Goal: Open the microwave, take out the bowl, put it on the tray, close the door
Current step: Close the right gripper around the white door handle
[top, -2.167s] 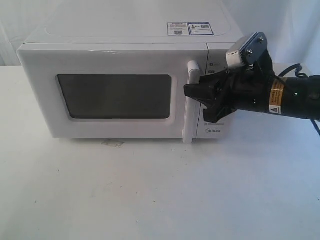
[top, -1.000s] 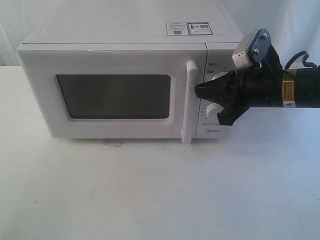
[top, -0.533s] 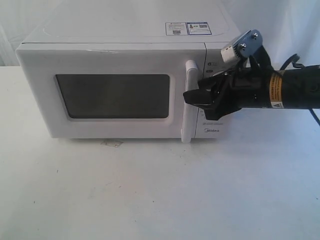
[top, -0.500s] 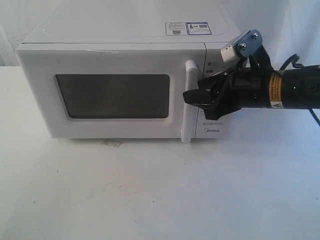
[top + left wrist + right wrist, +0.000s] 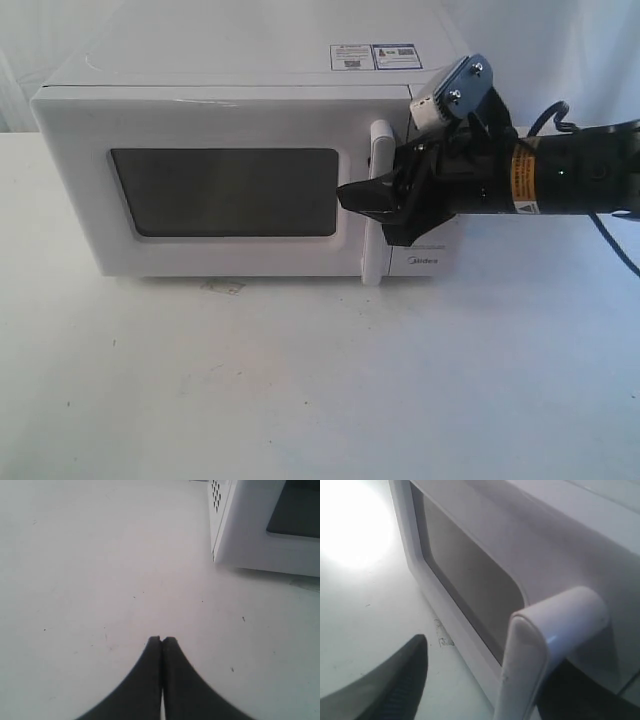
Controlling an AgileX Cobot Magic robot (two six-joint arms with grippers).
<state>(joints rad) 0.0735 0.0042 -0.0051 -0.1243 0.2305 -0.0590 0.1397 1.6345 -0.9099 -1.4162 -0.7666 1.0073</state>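
Since half a second ago my right gripper [image 5: 365, 218] has slid to the left across the front of the white boxy microwave [image 5: 260, 60]. A second ago its black fingers [image 5: 402, 685] were pinched together on the right of the handle; now they are spread apart.

The microwave stands at the back edge of the plain white worktop [image 5: 300, 380], a little left of its middle. The white front door [image 5: 200, 115] is closed, flush with the body. Through its dark rectangular window [image 5: 225, 192] I cannot make out the bowl.

The right gripper comes in level from the right side. Its jaws are released and they straddle the vertical white bar handle [image 5: 374, 258]: one finger in front of the bar, toward the window, and the other behind it. I cannot tell whether either finger touches the bar.

My left gripper [image 5: 161, 641] hovers well above the bare worktop near a front corner of the microwave, clenched on nothing.

Two small printed stickers [image 5: 378, 56] lie on top of the microwave near its right edge.
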